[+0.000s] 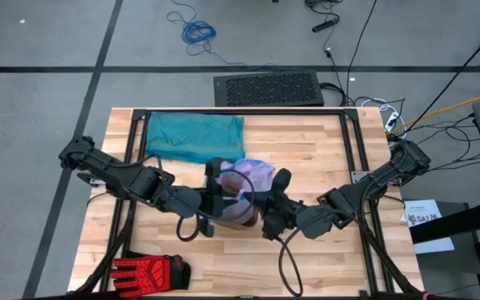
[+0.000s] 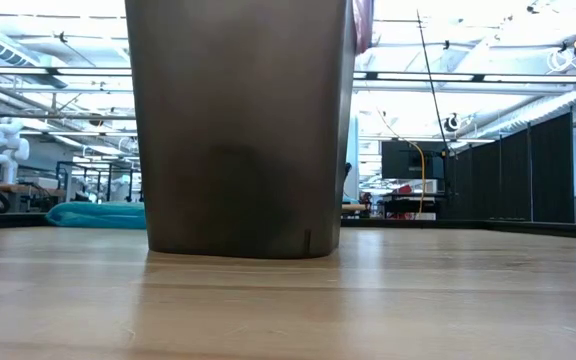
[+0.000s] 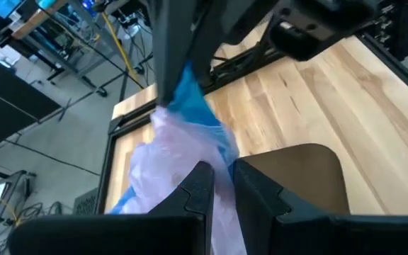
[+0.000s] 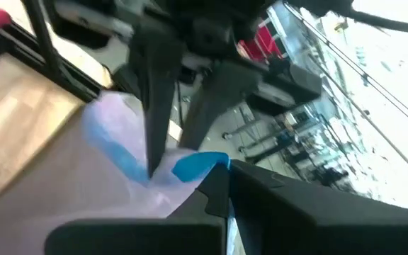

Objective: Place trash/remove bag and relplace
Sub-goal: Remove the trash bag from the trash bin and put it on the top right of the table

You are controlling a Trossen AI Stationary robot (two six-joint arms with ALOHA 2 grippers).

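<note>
A dark grey-brown bin [image 2: 238,130] stands upright on the wooden table, mid-table. The bag [image 1: 255,173], thin pale lilac plastic with a blue rim, is bunched above the bin's mouth. Both grippers meet over it: my left gripper [image 3: 218,190] is slightly open around the lilac plastic, and my right gripper [image 4: 222,185] is shut on the blue rim. In the high view they show at my left gripper [image 1: 233,197] and my right gripper [image 1: 255,200]. A teal-green bag [image 1: 194,136] lies flat at the far left. The trash is hidden. My left gripper has bunched lilac plastic [image 3: 202,157] just below the blue rim between its two slightly open fingers, coming slanting down from the table's left. The plastic rises past the fingers toward the other gripper; how many layers, I cannot tell. My right gripper pinches the bag's blue rim [image 4: 198,166] between its two fingers, coming nearly level from the table's right. The bunched plastic trails away from the fingers toward the left gripper's fingers [image 4: 151,106], over the bin.
A red-and-black glove [image 1: 148,271] lies at the near left corner. A black frame [image 1: 132,150] runs along the table's left, far and right sides. A black mat [image 1: 267,87] lies on the floor beyond the far edge. Bare wood [image 1: 315,150] shows right of the bin.
</note>
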